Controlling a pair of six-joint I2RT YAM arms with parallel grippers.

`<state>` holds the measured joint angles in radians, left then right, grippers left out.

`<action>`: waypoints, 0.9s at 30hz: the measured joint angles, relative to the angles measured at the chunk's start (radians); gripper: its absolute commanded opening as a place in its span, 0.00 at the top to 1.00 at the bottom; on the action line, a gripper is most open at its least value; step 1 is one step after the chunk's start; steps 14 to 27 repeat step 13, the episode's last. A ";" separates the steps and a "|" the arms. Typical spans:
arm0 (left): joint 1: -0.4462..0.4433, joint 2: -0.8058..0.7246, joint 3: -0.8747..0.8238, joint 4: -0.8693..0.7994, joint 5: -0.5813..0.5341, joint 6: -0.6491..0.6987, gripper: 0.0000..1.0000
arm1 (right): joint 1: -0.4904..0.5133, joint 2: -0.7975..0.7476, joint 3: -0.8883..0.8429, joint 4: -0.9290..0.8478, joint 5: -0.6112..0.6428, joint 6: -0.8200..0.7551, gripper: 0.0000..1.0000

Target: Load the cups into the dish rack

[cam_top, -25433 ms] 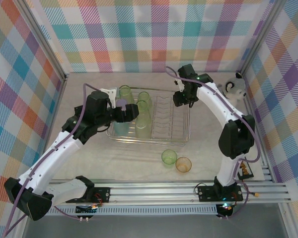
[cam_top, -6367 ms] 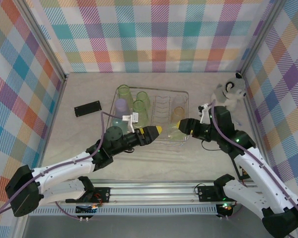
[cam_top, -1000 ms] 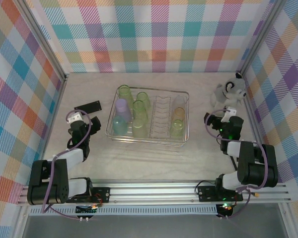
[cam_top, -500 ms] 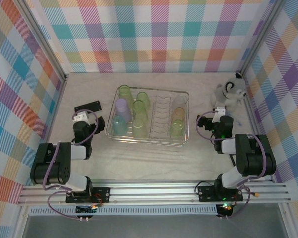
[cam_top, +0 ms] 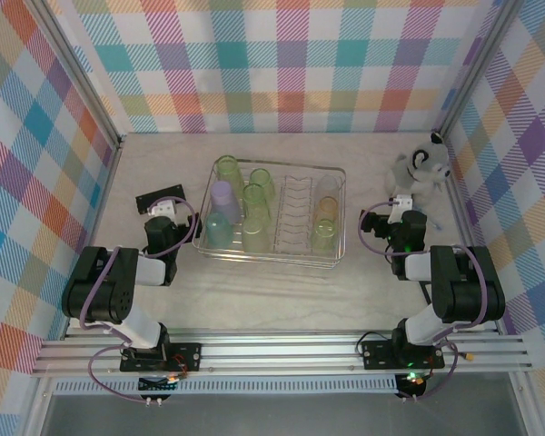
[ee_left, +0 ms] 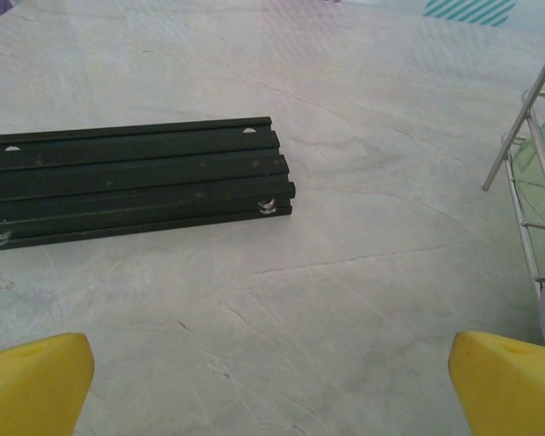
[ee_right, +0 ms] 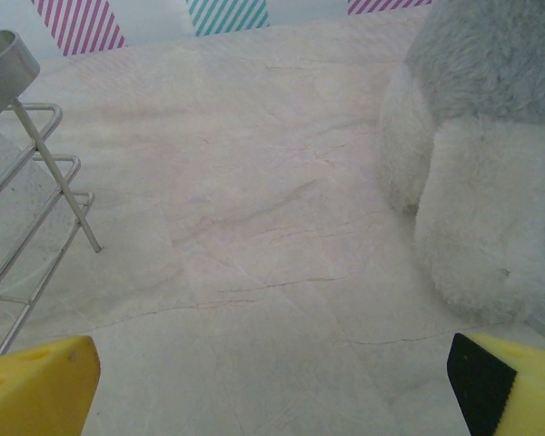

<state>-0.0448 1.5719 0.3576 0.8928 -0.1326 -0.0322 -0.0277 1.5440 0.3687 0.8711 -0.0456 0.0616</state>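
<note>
Top external view, read from the left: the left gripper (cam_top: 164, 218) sits low on the table (cam_top: 272, 291) with its arm folded close to the base. In the left wrist view its yellow fingertips stand wide apart with nothing between them. Just ahead of it lies a black grooved bar (cam_top: 161, 193), flat on the table and near the rack's left end, but not touching it as far as I can judge.

The dish rack (cam_top: 338, 173) stands mid-table. Every one of the cups (cam_top: 254, 236) that I can make out is inside it. The tall green cup (cam_top: 227, 170), lavender cup (cam_top: 222, 193) and teal cup (cam_top: 218, 229) are crowded with more green ones at the left end. The orange cup (cam_top: 325, 209) and another green one are at the right end, past the plate dividers. I cannot tell which stand upright and which lean.

The right gripper (cam_top: 401, 218) rests low beside the rack's right end. Its jaws are likewise spread and empty in the right wrist view. Just behind it sits a grey and white plush toy (cam_top: 422, 168), apart from the rack.

My assessment: loading looks complete and I find nothing left to move. The bar and the toy would be the only obstructions to either arm, and neither blocks the rack.
</note>
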 measured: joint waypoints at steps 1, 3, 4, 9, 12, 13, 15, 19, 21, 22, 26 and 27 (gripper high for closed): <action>0.000 0.000 0.000 0.000 -0.001 0.000 0.00 | 0.000 0.000 0.000 0.000 0.000 0.000 0.01; -0.002 0.000 0.001 0.000 -0.006 0.001 0.00 | 0.000 0.000 0.000 -0.001 0.000 0.000 0.01; -0.006 0.000 0.001 0.000 -0.011 0.002 0.00 | 0.000 0.000 0.000 -0.001 0.000 -0.001 0.01; -0.020 0.000 0.023 -0.026 -0.014 0.021 0.00 | 0.008 0.000 0.010 -0.021 0.005 -0.010 0.01; -0.025 0.000 0.035 -0.030 -0.014 0.031 0.00 | 0.023 0.000 0.026 -0.029 0.013 -0.026 0.01; -0.025 0.000 0.035 -0.031 -0.015 0.034 0.00 | 0.027 0.000 0.027 -0.029 0.013 -0.027 0.01; -0.025 0.000 0.035 -0.031 -0.015 0.034 0.00 | 0.027 0.000 0.027 -0.029 0.013 -0.027 0.01; -0.025 0.000 0.035 -0.031 -0.015 0.034 0.00 | 0.027 0.000 0.027 -0.029 0.013 -0.027 0.01; -0.025 0.000 0.035 -0.031 -0.015 0.034 0.00 | 0.027 0.000 0.027 -0.029 0.013 -0.027 0.01; -0.025 0.000 0.035 -0.031 -0.015 0.034 0.00 | 0.027 0.000 0.027 -0.029 0.013 -0.027 0.01; -0.025 0.000 0.035 -0.031 -0.015 0.034 0.00 | 0.027 0.000 0.027 -0.029 0.013 -0.027 0.01; -0.025 0.000 0.035 -0.031 -0.015 0.034 0.00 | 0.027 0.000 0.027 -0.029 0.013 -0.027 0.01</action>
